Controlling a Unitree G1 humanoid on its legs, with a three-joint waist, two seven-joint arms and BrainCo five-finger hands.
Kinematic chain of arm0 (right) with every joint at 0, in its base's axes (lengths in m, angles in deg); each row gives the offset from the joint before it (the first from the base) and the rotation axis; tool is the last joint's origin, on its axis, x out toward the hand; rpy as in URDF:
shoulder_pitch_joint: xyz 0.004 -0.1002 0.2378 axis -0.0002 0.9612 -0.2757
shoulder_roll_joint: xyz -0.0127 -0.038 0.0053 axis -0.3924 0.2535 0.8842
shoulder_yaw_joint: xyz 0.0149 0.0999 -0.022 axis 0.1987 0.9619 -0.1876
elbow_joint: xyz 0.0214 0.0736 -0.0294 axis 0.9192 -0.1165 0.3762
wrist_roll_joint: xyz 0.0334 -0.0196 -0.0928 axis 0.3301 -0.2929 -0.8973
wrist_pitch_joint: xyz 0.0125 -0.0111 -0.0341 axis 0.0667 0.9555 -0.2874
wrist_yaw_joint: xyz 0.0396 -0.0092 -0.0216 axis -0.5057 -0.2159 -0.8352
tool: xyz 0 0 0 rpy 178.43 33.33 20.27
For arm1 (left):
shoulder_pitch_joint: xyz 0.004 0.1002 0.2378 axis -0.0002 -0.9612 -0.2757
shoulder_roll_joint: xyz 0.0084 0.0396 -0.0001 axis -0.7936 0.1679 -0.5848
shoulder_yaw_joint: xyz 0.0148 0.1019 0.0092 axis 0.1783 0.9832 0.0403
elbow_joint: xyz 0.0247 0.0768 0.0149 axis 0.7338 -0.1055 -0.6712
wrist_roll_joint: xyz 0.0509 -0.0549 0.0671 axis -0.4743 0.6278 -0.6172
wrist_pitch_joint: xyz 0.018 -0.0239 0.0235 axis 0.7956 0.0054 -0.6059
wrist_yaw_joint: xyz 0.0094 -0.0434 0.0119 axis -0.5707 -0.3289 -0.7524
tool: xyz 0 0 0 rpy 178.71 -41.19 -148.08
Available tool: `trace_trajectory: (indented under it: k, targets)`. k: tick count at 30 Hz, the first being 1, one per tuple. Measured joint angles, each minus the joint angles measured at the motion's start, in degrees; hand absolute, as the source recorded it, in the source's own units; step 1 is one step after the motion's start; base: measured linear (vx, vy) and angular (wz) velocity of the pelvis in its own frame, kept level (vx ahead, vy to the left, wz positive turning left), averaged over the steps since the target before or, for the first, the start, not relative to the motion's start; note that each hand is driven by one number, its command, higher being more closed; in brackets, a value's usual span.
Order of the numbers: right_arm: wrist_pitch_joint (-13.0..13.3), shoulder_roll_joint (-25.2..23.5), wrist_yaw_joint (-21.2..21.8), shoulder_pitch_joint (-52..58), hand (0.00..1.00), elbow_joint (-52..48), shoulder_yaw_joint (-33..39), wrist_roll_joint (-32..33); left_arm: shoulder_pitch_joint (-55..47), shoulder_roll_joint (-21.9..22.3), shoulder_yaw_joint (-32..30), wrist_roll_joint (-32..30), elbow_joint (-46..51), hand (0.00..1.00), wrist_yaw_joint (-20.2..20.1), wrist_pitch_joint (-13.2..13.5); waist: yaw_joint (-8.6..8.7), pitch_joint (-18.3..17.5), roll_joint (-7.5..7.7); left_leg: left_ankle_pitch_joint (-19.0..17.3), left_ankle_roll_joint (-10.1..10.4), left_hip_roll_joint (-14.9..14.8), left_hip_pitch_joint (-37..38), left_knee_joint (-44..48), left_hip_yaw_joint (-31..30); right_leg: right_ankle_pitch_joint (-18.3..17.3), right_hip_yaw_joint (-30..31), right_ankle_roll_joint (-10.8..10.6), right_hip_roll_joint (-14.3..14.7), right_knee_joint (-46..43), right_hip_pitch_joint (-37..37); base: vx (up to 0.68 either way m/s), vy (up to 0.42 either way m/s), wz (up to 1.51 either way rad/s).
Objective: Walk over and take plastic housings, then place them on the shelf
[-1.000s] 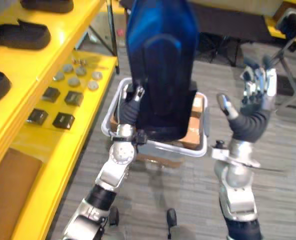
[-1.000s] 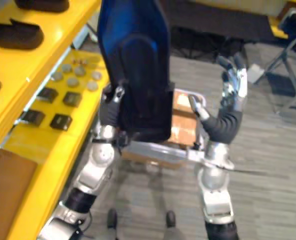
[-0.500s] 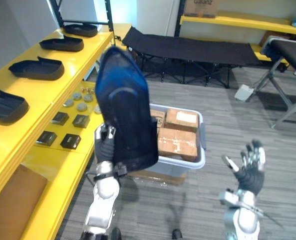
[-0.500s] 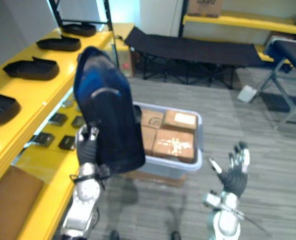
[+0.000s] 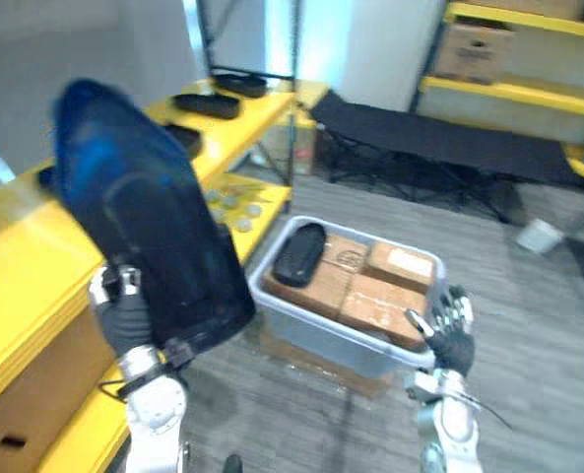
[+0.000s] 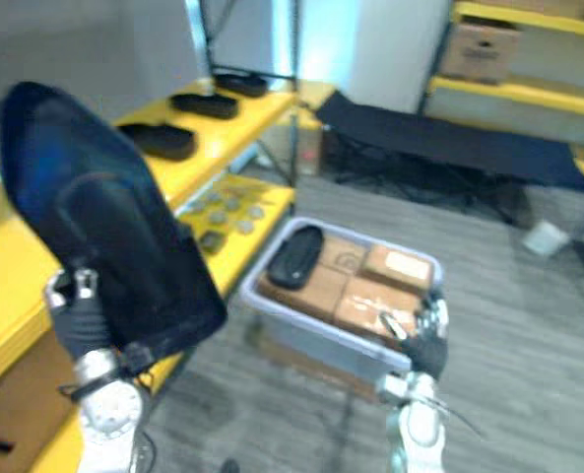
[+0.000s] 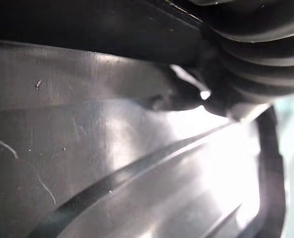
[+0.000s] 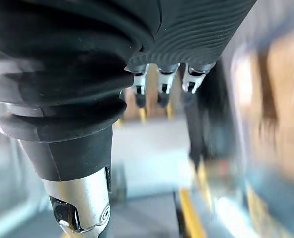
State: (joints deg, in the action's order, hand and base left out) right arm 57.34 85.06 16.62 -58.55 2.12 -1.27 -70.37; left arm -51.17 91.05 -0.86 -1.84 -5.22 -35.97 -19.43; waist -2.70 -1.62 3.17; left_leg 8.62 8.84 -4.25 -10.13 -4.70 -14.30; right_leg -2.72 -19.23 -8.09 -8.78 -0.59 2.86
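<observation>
One thin grip holds this whole load up, and that is my main worry. My left hand (image 5: 124, 317) carries the plastic housing (image 5: 144, 212) upright and high, taking it by its left edge, in the lower half, so much of the broad shell stands above the hold. If the arm swings or stops sharply, I judge the shell could lever round in the grip and slip out, onto the floor or onto the bin (image 5: 311, 325) just beside it.

The shelf (image 5: 26, 246) is the second risk. The housing's top leans toward that side and overlaps the yellow edge in the head views. A tall, tilted shell could knock that edge, or shove the dark housings (image 5: 213, 103) lying on the top level, before it is laid flat. The bin sits close to my feet as well, with cardboard boxes (image 5: 390, 286) and a second housing (image 5: 299, 253) inside, so a careless step could clip it.

On the hold itself, the thumb seems clamped on the shell's near face at the left edge. The fingers are behind the shell, so I read a pinch rather than see it outright. The left wrist view has the glossy surface right against the hand's cover. My right hand (image 5: 451, 333) hangs low by the bin's near corner, fingers spread, holding nothing.
</observation>
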Motion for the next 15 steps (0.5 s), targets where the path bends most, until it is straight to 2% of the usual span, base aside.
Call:
trace_trajectory:
  k: [2, 6, 9, 15]
  targets:
    - [-0.01, -0.06, 0.18, -3.37, 0.00, 1.42, -0.22, -0.01, -1.27, 0.86, -3.90, 0.11, 1.05, 1.00, 1.83, -0.05, -2.20, 0.22, 0.96, 0.35, 0.00, 1.35, 0.00, 0.00, -4.01, -1.02, -3.82, -0.15, -0.30, -0.06, 2.52, 0.06, -0.026, 0.87]
    - [-0.01, -0.43, 1.16, -5.73, 0.00, 1.55, -1.87, 0.18, -4.49, 0.89, -5.10, 0.12, 4.34, 1.00, 2.57, -0.03, -4.15, 0.71, 2.01, 0.49, 0.08, 1.99, -0.18, -0.02, -6.35, -2.81, -6.13, -0.03, -0.41, -1.24, 3.38, 0.04, -0.018, 0.44]
    - [-0.01, -0.58, 1.43, -5.90, 0.00, 1.52, -2.60, 1.25, -4.54, 1.74, -5.08, 0.11, 4.38, 1.00, 2.58, -0.04, -4.32, 0.85, 2.30, 0.45, 0.03, 1.75, 0.02, -0.02, -6.71, -3.99, -6.18, 0.26, -0.33, -2.00, 3.24, -0.01, -0.008, 0.03]
    - [0.01, -0.66, 1.58, -5.89, 0.00, 1.52, -3.83, 2.20, -6.04, 2.26, -6.97, 0.12, 4.46, 1.00, 1.75, -0.03, -4.41, 1.74, 2.55, 0.34, 0.18, 0.78, 0.29, 0.02, -4.88, -3.95, -4.48, 0.37, -0.03, -2.48, 2.08, -0.01, -0.003, -0.15]
